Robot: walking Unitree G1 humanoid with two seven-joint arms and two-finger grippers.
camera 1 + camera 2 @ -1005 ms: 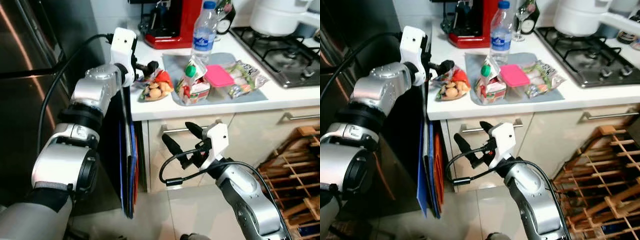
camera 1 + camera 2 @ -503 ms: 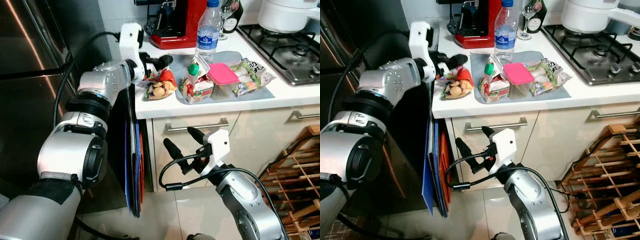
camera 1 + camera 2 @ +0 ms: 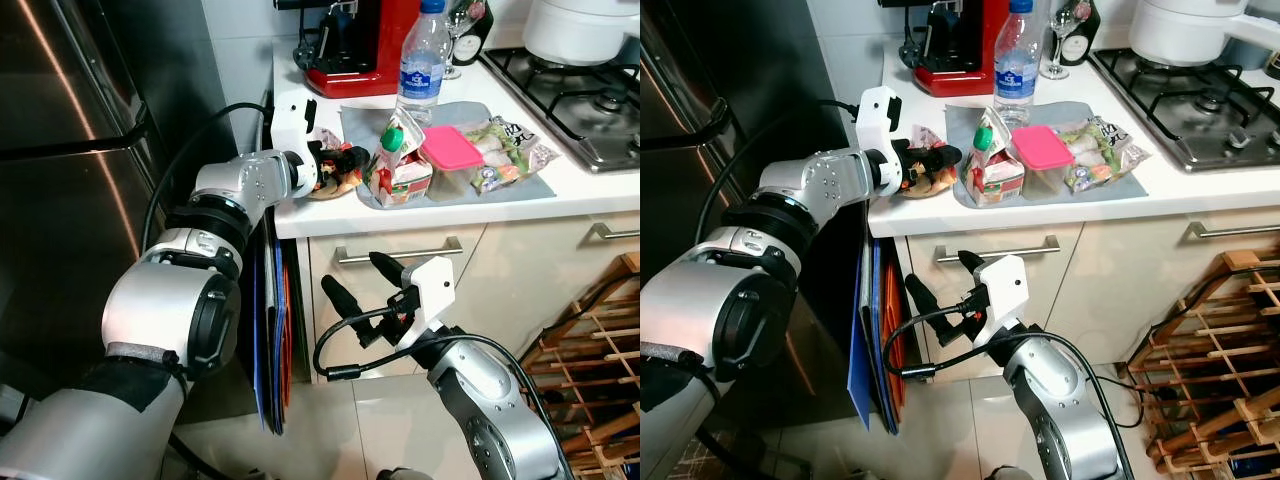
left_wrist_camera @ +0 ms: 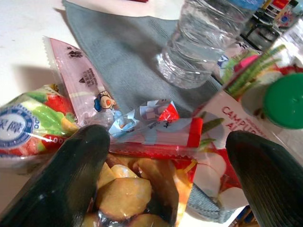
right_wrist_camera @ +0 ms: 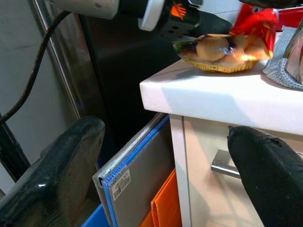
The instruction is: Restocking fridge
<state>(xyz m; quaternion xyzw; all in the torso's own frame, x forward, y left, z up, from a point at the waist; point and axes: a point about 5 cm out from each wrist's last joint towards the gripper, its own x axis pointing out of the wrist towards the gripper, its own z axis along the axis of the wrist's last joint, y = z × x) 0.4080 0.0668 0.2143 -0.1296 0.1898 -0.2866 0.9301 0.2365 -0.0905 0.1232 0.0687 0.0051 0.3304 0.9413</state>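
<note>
Room: a kitchen with a white counter (image 3: 420, 208) and a dark fridge (image 3: 60, 150) on the left.
Right gripper (image 3: 362, 279): near, low by the drawer handle (image 3: 398, 254), fingers spread wide, holding nothing.
Left gripper (image 4: 165, 156): fingers wide apart around the snack bag (image 4: 137, 175) at the counter's left edge.
Grey mat (image 3: 1040, 180): right of the bag, with a carton (image 3: 992, 165) and a pink-lidded box (image 3: 1045, 155).
Water bottle (image 3: 420, 55): far side of the mat.
</note>
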